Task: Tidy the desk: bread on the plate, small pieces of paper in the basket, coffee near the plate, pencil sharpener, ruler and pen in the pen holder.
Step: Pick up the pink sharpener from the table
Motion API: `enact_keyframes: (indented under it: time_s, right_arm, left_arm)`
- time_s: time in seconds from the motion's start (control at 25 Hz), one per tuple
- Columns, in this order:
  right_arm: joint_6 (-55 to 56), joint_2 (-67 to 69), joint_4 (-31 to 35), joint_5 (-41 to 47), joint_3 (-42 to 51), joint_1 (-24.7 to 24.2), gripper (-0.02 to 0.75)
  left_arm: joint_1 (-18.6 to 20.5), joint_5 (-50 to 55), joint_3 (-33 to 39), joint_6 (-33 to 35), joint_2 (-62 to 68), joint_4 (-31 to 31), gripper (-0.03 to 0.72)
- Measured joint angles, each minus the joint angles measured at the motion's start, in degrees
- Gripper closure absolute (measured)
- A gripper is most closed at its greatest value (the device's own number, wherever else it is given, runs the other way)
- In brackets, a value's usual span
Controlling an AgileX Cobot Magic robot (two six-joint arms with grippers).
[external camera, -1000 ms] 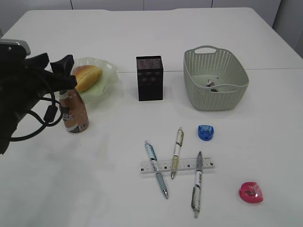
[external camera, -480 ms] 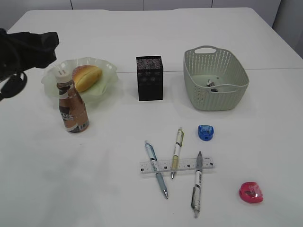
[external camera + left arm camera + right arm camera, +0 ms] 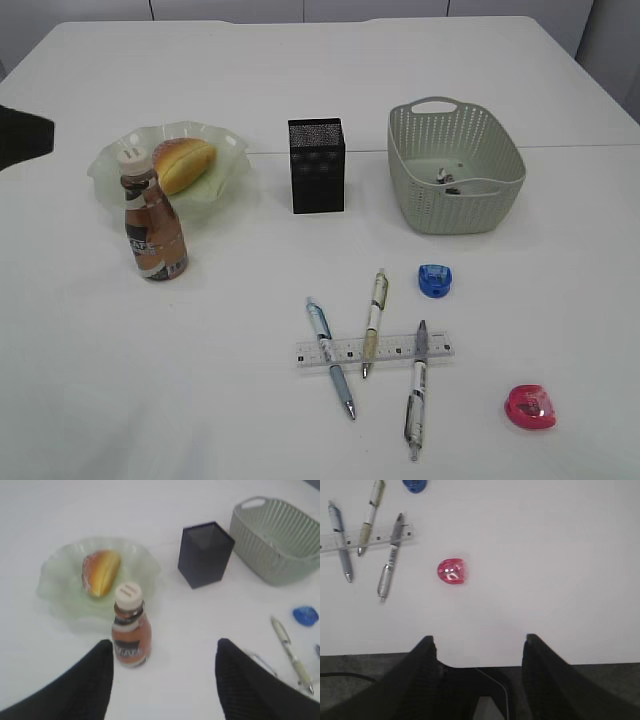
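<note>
The bread lies on the green plate. The brown coffee bottle stands upright just in front of the plate. My left gripper is open and empty, pulled back from the bottle; only a black tip of the arm shows at the left edge. Three pens lie across the ruler. The blue sharpener and pink sharpener lie on the table. The black pen holder stands mid-table. My right gripper is open and empty at the table's front edge.
The green basket stands at the back right with small paper pieces inside. The pink sharpener lies ahead of my right gripper, with the pens and ruler farther left.
My left arm has drawn back to the left, away from the coffee bottle, which stays upright by the plate. Nothing else has moved.
</note>
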Motion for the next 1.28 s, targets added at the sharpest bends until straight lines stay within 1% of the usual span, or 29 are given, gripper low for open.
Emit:
enact_keyframes:
  time_s: [0.12, 0.2, 0.36, 0.48, 0.6, 0.84, 1.0, 1.28]
  right_arm:
    - [0.0, 0.0, 4.21, 0.13, 0.0, 0.0, 0.302]
    - [0.0, 0.0, 6.45, 0.13, 0.0, 0.0, 0.302]
    - [0.0, 0.0, 7.51, 0.13, 0.0, 0.0, 0.302]
    - [0.66, 1.11, 7.63, 0.13, 0.0, 0.0, 0.302]
    - [1.31, 4.13, 8.0, 0.13, 0.0, 0.0, 0.302]
    - [1.98, 13.61, 8.5, 0.02, 0.0, 0.0, 0.302]
    - [2.45, 20.37, 10.93, -0.47, 0.0, 0.0, 0.302]
    - [2.45, 27.32, 11.04, -7.87, 0.0, 0.0, 0.302]
  left_arm:
    - [0.28, 15.81, -5.36, -2.62, -1.47, 3.51, 0.223]
    - [1.19, 26.18, -8.49, -5.94, -1.56, 6.64, 0.223]
    - [2.52, 42.47, -12.36, -10.79, -1.69, 11.91, 0.223]
    - [2.76, 52.22, -13.04, -12.13, -1.8, 13.1, 0.223]
    - [2.88, 55.45, -13.04, -12.49, -1.8, 13.13, 0.223]
    - [2.88, 56.16, -13.04, -12.7, -1.8, 12.65, 0.223]
    - [2.88, 56.27, -13.04, -12.7, -1.8, 12.43, 0.228]
    - [2.88, 56.27, -13.04, -12.7, -1.8, 10.0, 0.236]
